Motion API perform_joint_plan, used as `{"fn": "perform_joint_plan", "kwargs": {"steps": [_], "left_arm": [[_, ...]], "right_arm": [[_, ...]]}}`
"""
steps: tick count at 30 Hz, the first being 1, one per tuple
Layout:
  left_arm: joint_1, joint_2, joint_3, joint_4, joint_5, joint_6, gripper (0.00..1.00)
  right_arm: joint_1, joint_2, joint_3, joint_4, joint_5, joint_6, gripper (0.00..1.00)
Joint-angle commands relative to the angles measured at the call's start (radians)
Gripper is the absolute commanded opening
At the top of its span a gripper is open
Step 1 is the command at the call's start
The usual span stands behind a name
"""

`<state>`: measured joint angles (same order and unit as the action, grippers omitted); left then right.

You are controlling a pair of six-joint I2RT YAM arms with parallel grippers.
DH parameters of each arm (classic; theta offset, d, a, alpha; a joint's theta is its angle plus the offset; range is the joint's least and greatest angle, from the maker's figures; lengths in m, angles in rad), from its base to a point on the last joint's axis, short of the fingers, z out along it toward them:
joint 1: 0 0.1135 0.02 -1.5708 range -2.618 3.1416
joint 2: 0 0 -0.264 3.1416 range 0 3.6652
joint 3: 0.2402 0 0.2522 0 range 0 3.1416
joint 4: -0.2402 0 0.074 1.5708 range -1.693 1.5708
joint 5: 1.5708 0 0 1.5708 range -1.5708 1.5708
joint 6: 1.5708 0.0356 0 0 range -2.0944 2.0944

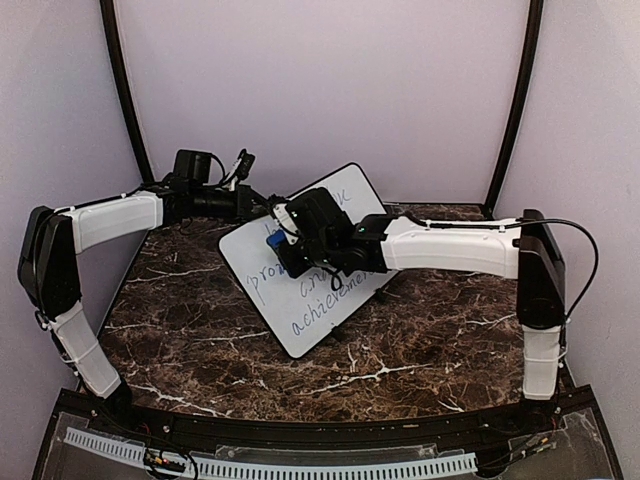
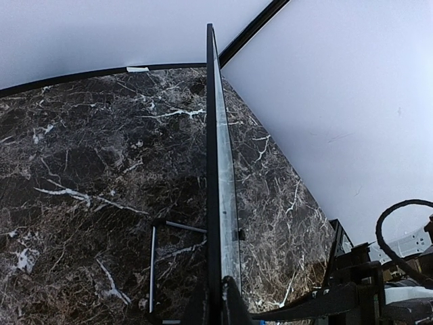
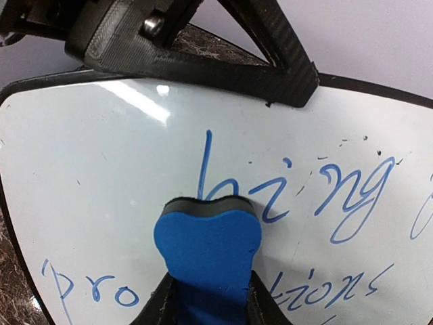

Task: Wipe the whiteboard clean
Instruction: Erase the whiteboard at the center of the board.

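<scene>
The whiteboard point(image 1: 300, 310) stands tilted at mid-table with blue handwriting across it. My left gripper point(image 1: 262, 207) is shut on its upper left edge. In the left wrist view the whiteboard point(image 2: 215, 169) shows edge-on, and the left gripper point(image 2: 220, 298) pinches its black frame. My right gripper point(image 1: 280, 245) is shut on a blue eraser point(image 3: 206, 244), whose dark felt end presses on the whiteboard point(image 3: 101, 169) under the first letters of the top line. The right gripper point(image 3: 206, 298) shows only at the bottom edge. The left gripper's black body point(image 3: 189, 47) sits at the board's upper rim.
Dark marble table point(image 1: 200, 340) inside pale walls with black corner poles point(image 1: 125, 90). A wire stand point(image 2: 154, 264) sticks out behind the board onto the table. The right arm point(image 1: 450, 245) reaches across the board's right half. A black cable point(image 2: 399, 237) loops near the left wrist.
</scene>
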<state>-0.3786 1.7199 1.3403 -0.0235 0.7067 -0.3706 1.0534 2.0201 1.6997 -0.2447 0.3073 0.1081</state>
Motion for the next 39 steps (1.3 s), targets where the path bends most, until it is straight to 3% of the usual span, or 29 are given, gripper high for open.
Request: {"fn": "perform_joint_plan", "kwargs": {"steps": [1,8,23,39], "left_arm": [[-0.013,-0.055,-0.013,-0.007,0.025,0.015,0.0],[-0.013,-0.055,-0.013,-0.007,0.024,0.015,0.0],[-0.013,-0.055,-0.013,-0.01,0.023,0.019,0.0],[-0.013,-0.061,-0.013,-0.01,0.019,0.02,0.0]], "right_arm": [[-0.007,-0.03,-0.071,-0.028,0.002,0.02,0.29],[0.009,-0.034,-0.042,-0.053,0.009,0.006,0.29],[-0.013,0.123,0.282,-0.148,0.013,-0.054,0.29],[-0.014,-0.025,-0.014,-0.137,-0.028,0.015,0.29]]}}
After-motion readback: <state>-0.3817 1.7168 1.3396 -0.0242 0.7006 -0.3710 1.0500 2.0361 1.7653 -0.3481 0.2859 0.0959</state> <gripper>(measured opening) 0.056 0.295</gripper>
